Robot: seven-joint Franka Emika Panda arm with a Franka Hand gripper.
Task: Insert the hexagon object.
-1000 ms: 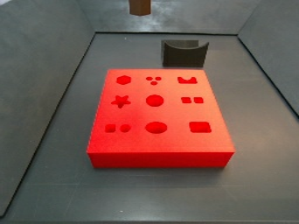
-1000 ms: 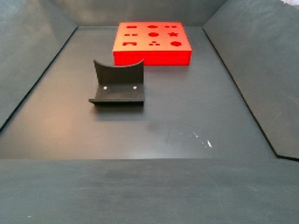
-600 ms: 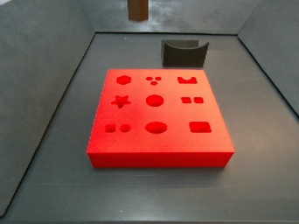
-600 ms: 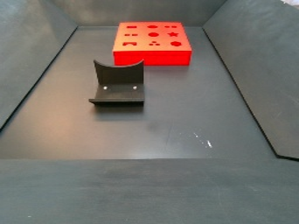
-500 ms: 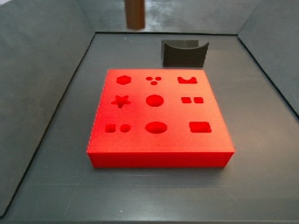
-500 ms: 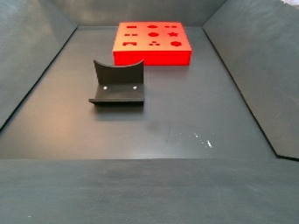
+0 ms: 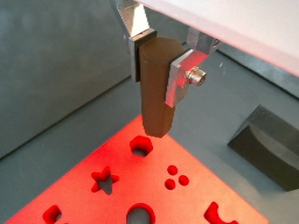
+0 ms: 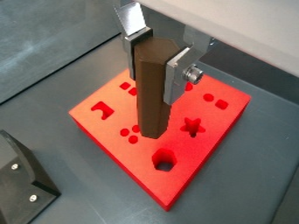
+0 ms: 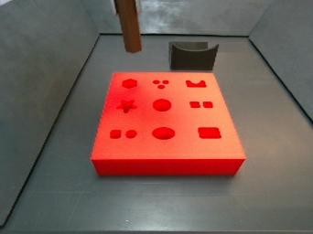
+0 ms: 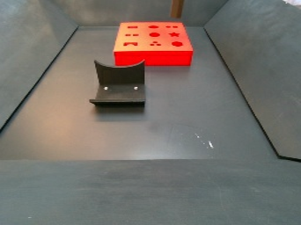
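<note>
My gripper [image 7: 158, 63] is shut on the hexagon object [image 7: 156, 87], a long dark brown six-sided peg, and holds it upright between the silver fingers [image 7: 179, 77]. Both wrist views show this grip [image 8: 156, 66]. The peg [image 8: 152, 92] hangs in the air over the red block [image 8: 222, 118]. Its lower end is apart from the block and close to the hexagon hole [image 7: 142, 149], which also shows in a wrist view [image 8: 163, 160]. In a side view the peg [image 9: 127, 24] shows, above the block's far left corner near the hexagon hole [image 9: 128, 82]. The gripper itself is out of both side views, but for its fingertips at the top edge of one.
The red block [image 9: 166, 123] has several shaped holes, among them a star [image 9: 124, 105] and round ones. The dark fixture [image 9: 193, 55] stands behind the block, and in a side view [image 10: 118, 83] in front of it. Grey walls enclose the dark floor [image 10: 165, 132].
The peg has come down further into the side view and shifted a little to the left, towards the block's hexagon corner. Block and fixture have not moved.
</note>
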